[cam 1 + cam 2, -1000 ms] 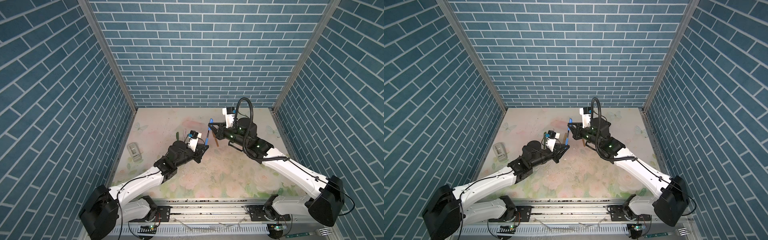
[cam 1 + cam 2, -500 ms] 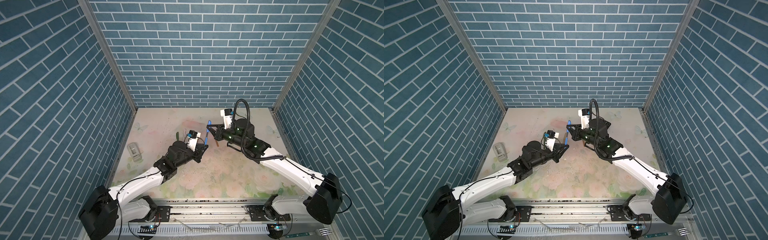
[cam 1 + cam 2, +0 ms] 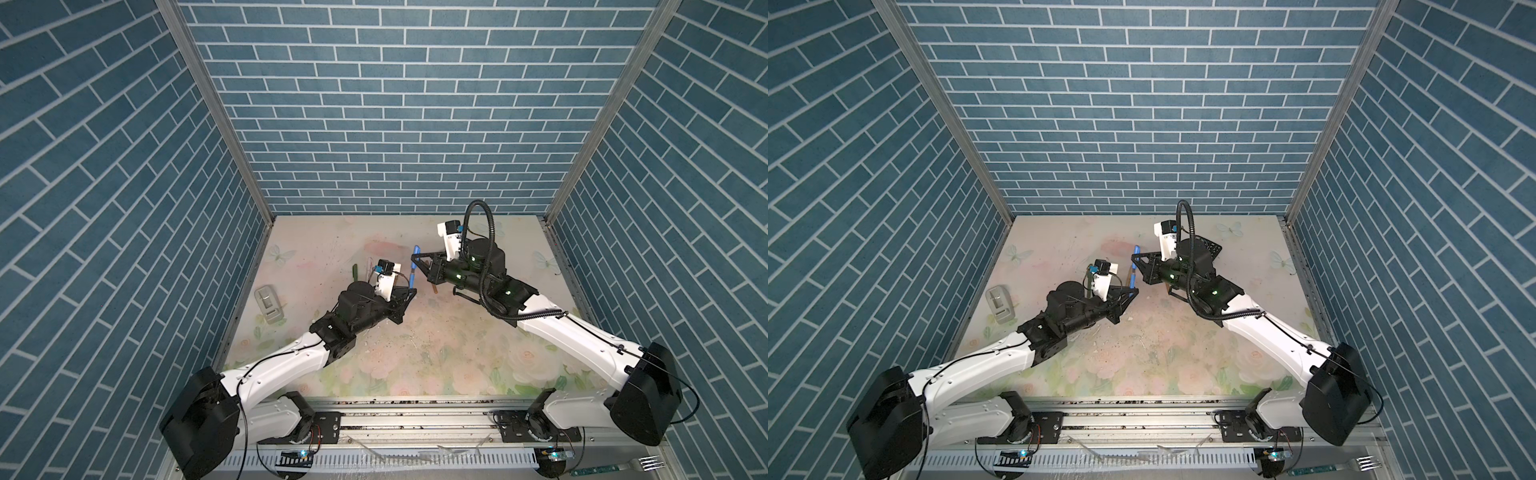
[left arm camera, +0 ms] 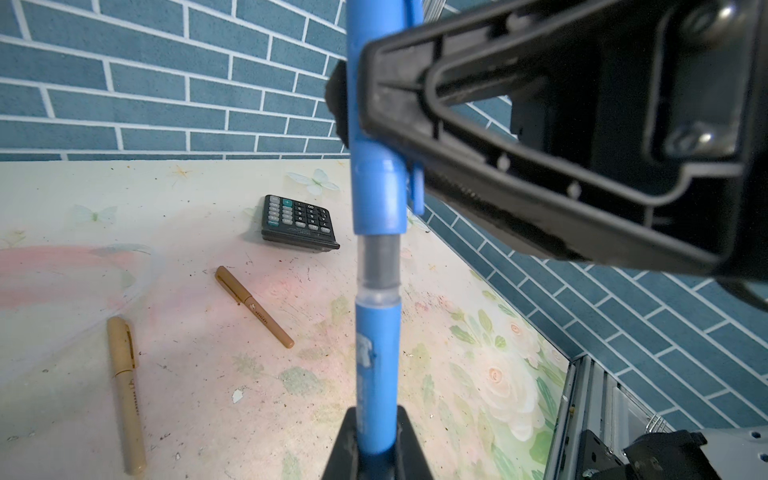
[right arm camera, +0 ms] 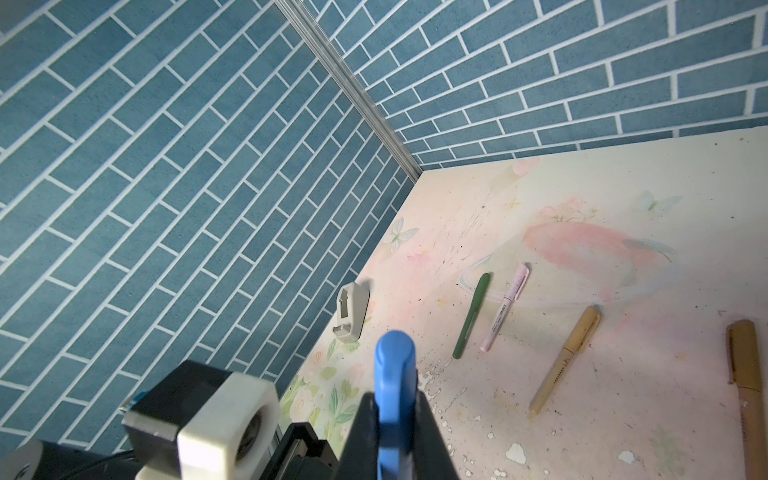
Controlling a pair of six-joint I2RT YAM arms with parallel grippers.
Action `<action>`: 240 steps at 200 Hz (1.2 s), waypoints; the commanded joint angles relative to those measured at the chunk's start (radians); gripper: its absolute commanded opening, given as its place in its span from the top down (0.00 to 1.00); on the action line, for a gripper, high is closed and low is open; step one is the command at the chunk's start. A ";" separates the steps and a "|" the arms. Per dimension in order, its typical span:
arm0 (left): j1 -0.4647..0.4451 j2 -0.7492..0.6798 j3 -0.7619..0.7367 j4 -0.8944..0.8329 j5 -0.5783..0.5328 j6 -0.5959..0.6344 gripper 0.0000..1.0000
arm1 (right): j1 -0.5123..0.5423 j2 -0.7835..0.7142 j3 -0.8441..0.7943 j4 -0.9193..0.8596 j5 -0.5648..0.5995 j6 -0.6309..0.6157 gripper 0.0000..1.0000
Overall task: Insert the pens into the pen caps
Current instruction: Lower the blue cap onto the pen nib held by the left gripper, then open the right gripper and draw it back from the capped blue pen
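Blue pair in hand, both arms up off the table (image 5: 602,216).

My left gripper (image 4: 374,451) is clamped on the rear of the blue pen (image 4: 376,353). The writing end points away from the jaws toward the cap. Gripping that far back leaves the whole front of the pen free to go in.

My right gripper (image 5: 392,428) is pinched tight across the sides of the blue cap (image 5: 392,370). That keeps the cap's mouth unobstructed and facing the pen. In a top view the two grippers meet nose to nose, with the pen (image 3: 412,277) on my left arm's side and the cap (image 3: 415,251) on my right's.

Left wrist view: the cap's mouth is over the tip, but a grey grip section and a clear collar show between the cap's rim and the blue barrel. Judgement: started, not seated.

Cap and barrel look in line, so a straight push along the axis should close the gap. Any sideways bias could jam the cap or lever the pen in my left jaws.

On the table, the green pen (image 5: 471,316), pink pen (image 5: 505,307), tan pen (image 5: 565,359) and brown pen (image 5: 746,395) lie flat and apart from each other. Each appears to have its cap on, so blue looks like the last one.

The calculator (image 4: 297,224) and a grey plastic gadget (image 5: 351,311) sit near the walls, well apart from the work.
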 commanded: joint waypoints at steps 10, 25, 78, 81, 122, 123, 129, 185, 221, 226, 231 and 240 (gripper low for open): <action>0.015 0.003 0.063 0.092 -0.030 -0.024 1.00 | 0.021 0.015 -0.024 -0.093 -0.069 -0.050 0.88; 0.036 0.008 0.090 0.088 -0.021 -0.028 1.00 | 0.022 0.016 -0.035 -0.106 -0.069 -0.064 0.87; 0.093 0.059 0.187 0.086 0.035 -0.018 1.00 | 0.030 0.024 -0.042 -0.115 -0.101 -0.065 0.81; 0.093 0.065 0.193 0.085 0.045 -0.013 1.00 | 0.029 0.023 -0.043 -0.115 -0.102 -0.065 0.80; 0.093 0.102 0.202 0.075 0.104 0.050 1.00 | 0.029 -0.031 -0.022 -0.144 -0.099 -0.068 0.70; 0.093 0.102 0.202 0.074 0.105 0.051 1.00 | 0.029 -0.033 -0.023 -0.145 -0.098 -0.068 0.70; 0.093 0.102 0.202 0.073 0.105 0.060 1.00 | 0.029 -0.043 -0.022 -0.148 -0.096 -0.070 0.69; 0.093 0.116 0.211 0.056 0.083 0.081 1.00 | 0.028 -0.141 -0.029 -0.170 -0.051 -0.074 0.62; 0.094 0.109 0.190 0.052 0.055 0.082 1.00 | 0.026 -0.202 0.000 -0.283 -0.004 -0.122 0.58; 0.094 0.108 0.190 0.048 0.055 0.084 1.00 | 0.026 -0.208 0.007 -0.302 0.007 -0.130 0.58; 0.094 0.107 0.190 0.043 0.053 0.087 1.00 | 0.025 -0.216 0.014 -0.319 0.019 -0.136 0.59; 0.094 0.102 0.189 0.035 0.053 0.091 1.00 | 0.024 -0.223 0.029 -0.345 0.036 -0.147 0.58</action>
